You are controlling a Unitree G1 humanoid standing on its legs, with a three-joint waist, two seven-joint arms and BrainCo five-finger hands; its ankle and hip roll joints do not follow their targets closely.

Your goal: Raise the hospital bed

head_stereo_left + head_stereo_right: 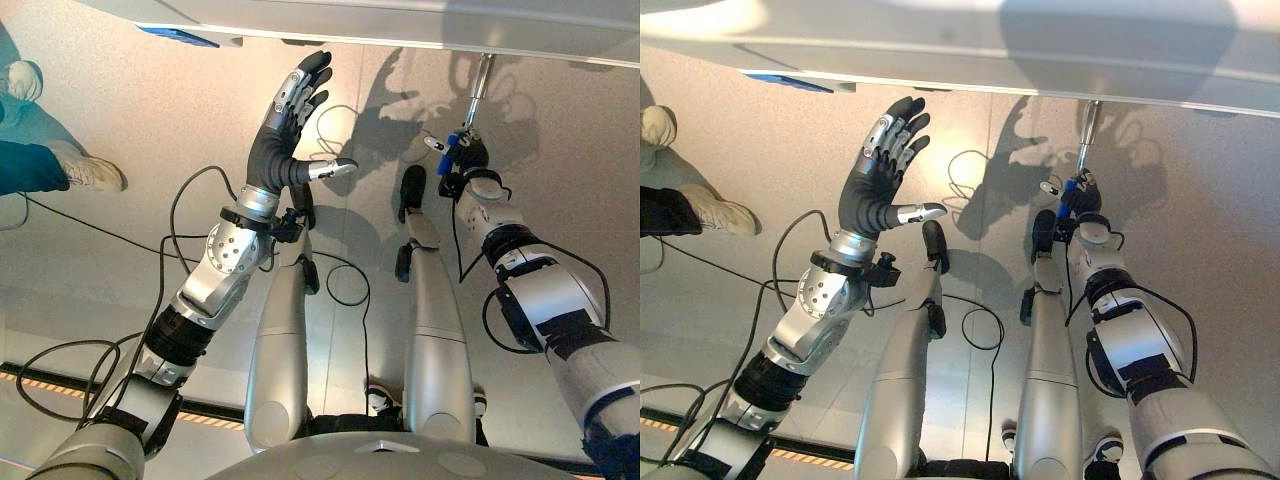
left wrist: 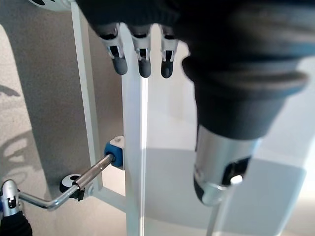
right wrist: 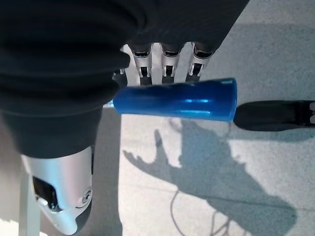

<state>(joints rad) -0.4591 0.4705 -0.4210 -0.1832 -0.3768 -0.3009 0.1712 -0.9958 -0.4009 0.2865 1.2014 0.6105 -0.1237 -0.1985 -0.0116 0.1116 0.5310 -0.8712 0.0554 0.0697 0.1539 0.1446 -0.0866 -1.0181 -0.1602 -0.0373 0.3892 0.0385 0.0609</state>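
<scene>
Blue crank handle (image 3: 174,101) under right hand (image 3: 74,73) fingers (image 3: 170,61)

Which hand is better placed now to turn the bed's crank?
The right hand: its fingers are open at the blue cylindrical crank handle. The left hand is raised open, away from it.

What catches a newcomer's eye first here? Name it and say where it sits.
First, the left hand, raised with fingers spread open in the air below the bed's white edge, touching nothing. Next, the right hand reaches the crank under the bed; its wrist view shows the blue handle lying across its fingers. A person's legs and shoes stand at the far left.
</scene>
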